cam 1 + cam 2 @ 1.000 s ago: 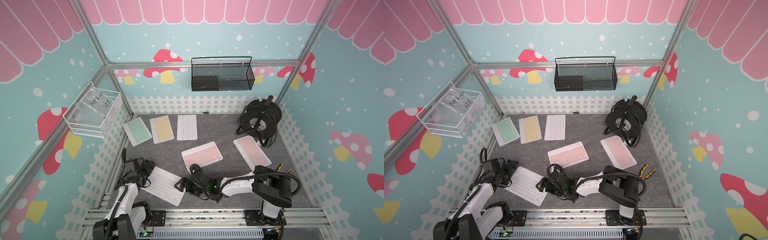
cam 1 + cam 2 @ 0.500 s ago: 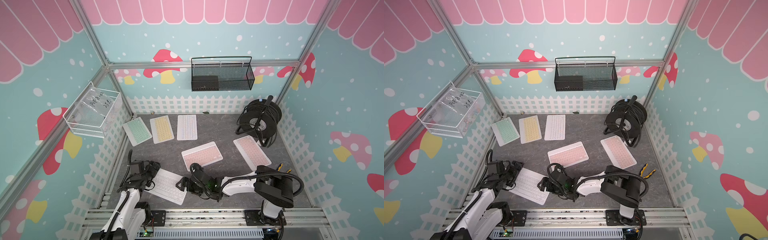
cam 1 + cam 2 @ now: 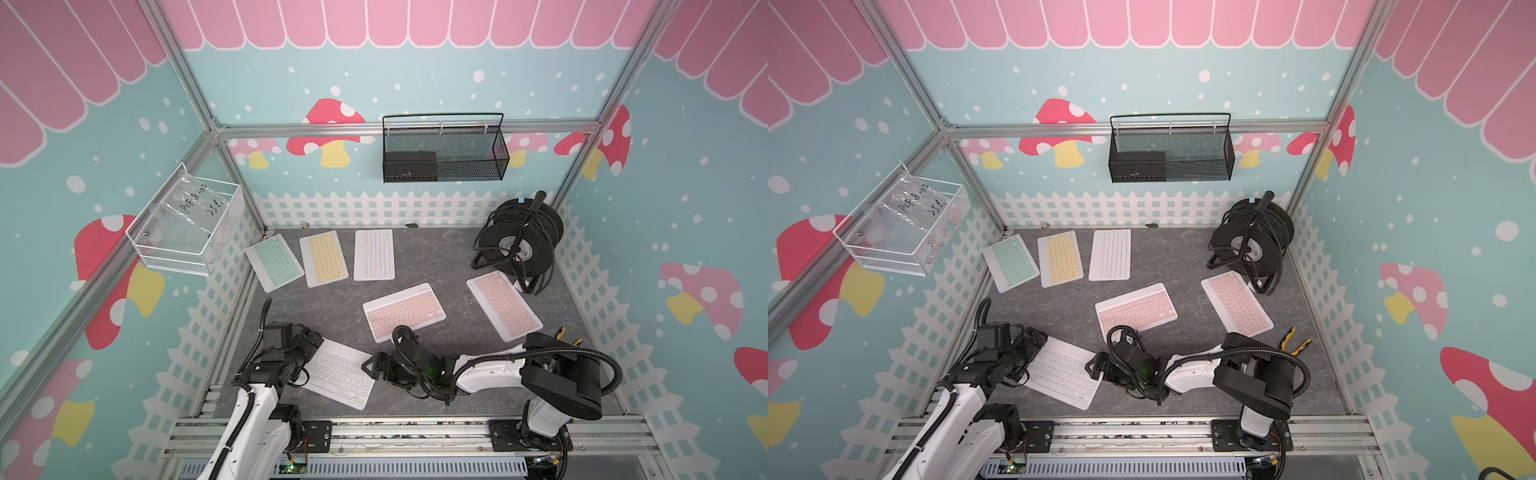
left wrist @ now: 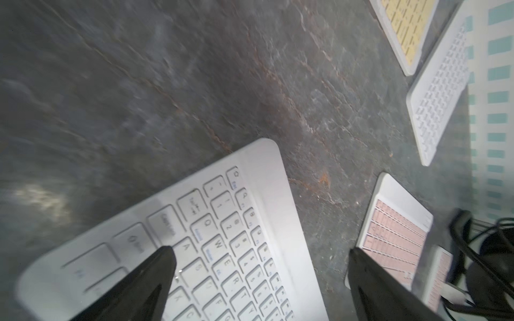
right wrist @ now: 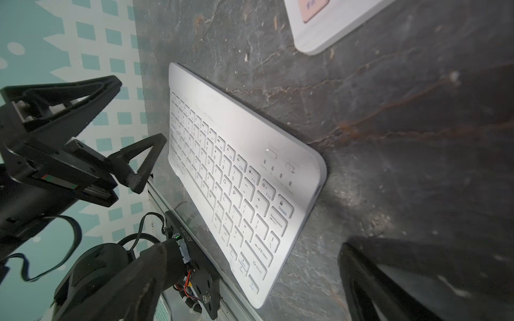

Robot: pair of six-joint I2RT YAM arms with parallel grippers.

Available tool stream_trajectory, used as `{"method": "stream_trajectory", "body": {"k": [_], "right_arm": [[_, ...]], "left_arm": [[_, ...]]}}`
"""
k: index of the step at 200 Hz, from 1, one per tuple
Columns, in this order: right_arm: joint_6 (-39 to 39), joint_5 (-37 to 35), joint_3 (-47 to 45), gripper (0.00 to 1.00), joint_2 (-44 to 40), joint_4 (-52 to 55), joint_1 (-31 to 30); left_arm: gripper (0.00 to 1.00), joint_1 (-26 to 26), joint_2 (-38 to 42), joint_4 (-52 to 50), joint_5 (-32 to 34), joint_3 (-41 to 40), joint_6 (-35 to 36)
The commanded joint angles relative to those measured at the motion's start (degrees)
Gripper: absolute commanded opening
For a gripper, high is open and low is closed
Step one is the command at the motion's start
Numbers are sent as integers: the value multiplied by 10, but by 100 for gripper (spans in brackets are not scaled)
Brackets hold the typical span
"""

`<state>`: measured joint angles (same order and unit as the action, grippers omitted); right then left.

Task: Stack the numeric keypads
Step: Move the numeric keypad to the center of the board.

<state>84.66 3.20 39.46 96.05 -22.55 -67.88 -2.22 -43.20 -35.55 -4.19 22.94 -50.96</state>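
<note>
A white numeric keypad (image 3: 338, 376) lies askew near the front edge. My left gripper (image 3: 311, 353) stands open over its left end, and in the left wrist view the gripper (image 4: 258, 251) straddles the white keys (image 4: 244, 222). My right gripper (image 3: 372, 366) is open at the keypad's right end, low over the mat; its wrist view shows that gripper (image 5: 250, 250) by the keypad's corner (image 5: 236, 172). Mint (image 3: 274, 262), yellow (image 3: 323, 258) and pale pastel (image 3: 374, 254) keypads lie side by side at the back left. Two pink ones (image 3: 404, 311) (image 3: 503, 305) lie mid-right. None is stacked.
A black cable reel (image 3: 519, 241) stands at the back right, next to the right pink keypad. Yellow-handled pliers (image 3: 1293, 338) lie by the right fence. A black mesh basket (image 3: 444, 149) hangs on the back wall and a clear bin (image 3: 187, 224) on the left wall.
My left gripper has moved a little to the right, still over the white keypad's left end. The right arm has moved a little to the right.
</note>
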Motion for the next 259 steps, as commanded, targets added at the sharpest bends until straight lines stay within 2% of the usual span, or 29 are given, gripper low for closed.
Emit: {"method": "stream_trajectory", "body": {"k": [1,31,61,118,199,259], "right_arm": [[4,-7,-13,99,26,89,0],[4,5,8,99,46,91,-8],[1,5,15,99,51,91,-13],[0,-2,15,99,48,88,-14],[14,-30,-19,99,0,88,-10],[30,-44,-62,99,-51,88,1]], "left_arm": [[100,-3,-49,-61,91,32,39],[99,-3,-102,-31,124,21,43],[100,-8,-121,-18,122,29,48],[99,-8,-202,52,22,0,43],[99,8,-120,75,-62,-71,-3],[99,102,-94,80,-48,-77,-59]]}}
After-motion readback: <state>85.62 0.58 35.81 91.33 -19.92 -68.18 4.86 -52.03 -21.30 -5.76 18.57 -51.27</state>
